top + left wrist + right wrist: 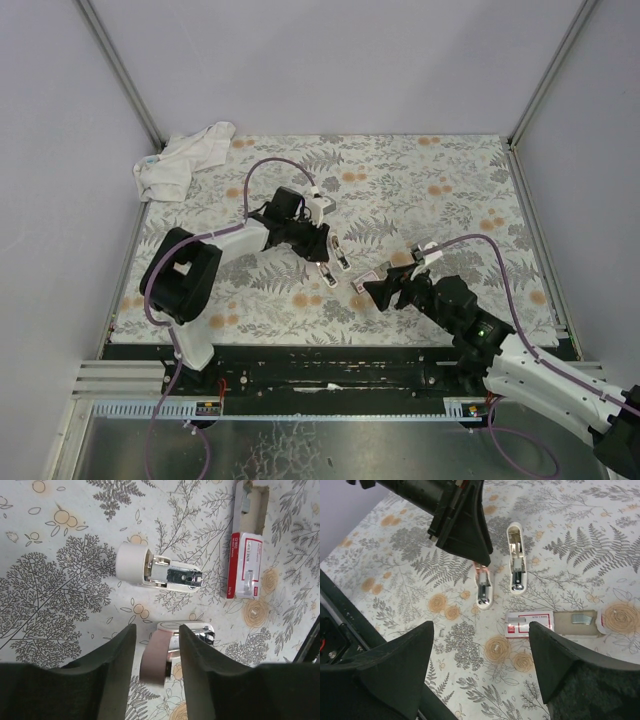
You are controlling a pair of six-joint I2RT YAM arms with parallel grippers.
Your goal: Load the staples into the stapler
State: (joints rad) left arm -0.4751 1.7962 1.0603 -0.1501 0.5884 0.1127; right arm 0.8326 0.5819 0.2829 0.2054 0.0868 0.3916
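Observation:
Two small staplers lie open on the floral mat. The white stapler [160, 572] [516, 560] lies flat with its metal channel showing. The second stapler [172, 647] [484, 587] has its pink lid raised. My left gripper [157, 627] [325, 255] is open, its jaws either side of that lid with a gap on the left. The red-pink staples box [245, 565] [530, 623] lies beside them, its pale tray [256, 505] [575, 620] slid out with a staple strip in it. My right gripper [480, 625] [375, 290] hovers wide open and empty above the box.
A crumpled white cloth [185, 160] lies at the mat's far left corner. The black front rail [320, 360] runs along the near edge. Grey walls and metal posts bound the back and sides.

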